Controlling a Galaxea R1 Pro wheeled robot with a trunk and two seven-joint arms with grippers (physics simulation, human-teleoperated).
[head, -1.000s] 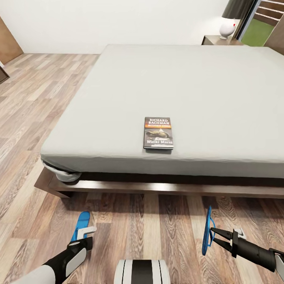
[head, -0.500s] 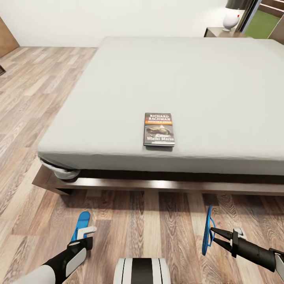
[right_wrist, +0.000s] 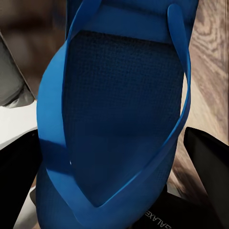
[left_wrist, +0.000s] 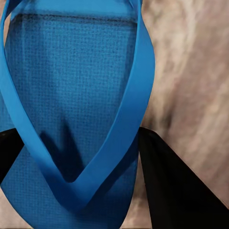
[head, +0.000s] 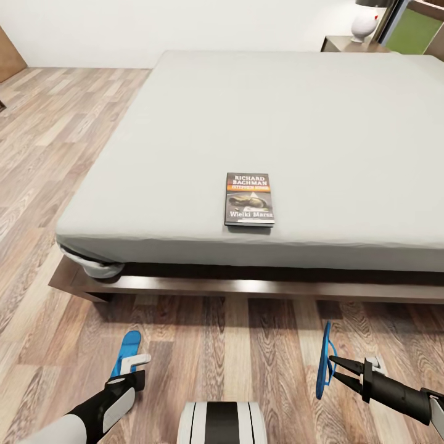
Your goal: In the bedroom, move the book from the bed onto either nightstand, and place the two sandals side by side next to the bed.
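Note:
The book (head: 249, 199) lies face up on the bed (head: 277, 123), close to the mattress edge nearest me. Low in the head view, over the wood floor, my left gripper (head: 137, 365) is shut on a blue sandal (head: 126, 350). The left wrist view has this sandal (left_wrist: 71, 119) with its strap between the dark fingers (left_wrist: 176, 191). My right gripper (head: 334, 367) is shut on the other sandal (head: 323, 361), which hangs on its edge. Up close, that sandal (right_wrist: 119, 119) sits between the black fingers (right_wrist: 205, 152). A nightstand (head: 345, 43) stands at the bed's far right corner.
A white lamp (head: 364, 21) sits on the nightstand. The bed's dark wooden frame (head: 246, 287) juts out low along the near side, with a rumpled sheet corner (head: 98, 268) at its left end. Wood-plank floor (head: 55, 154) runs along the bed's left side.
The whole head view has shifted: the bed and book sit slightly higher and closer, so the camera moved. Both arms and the sandals keep their places in the picture.

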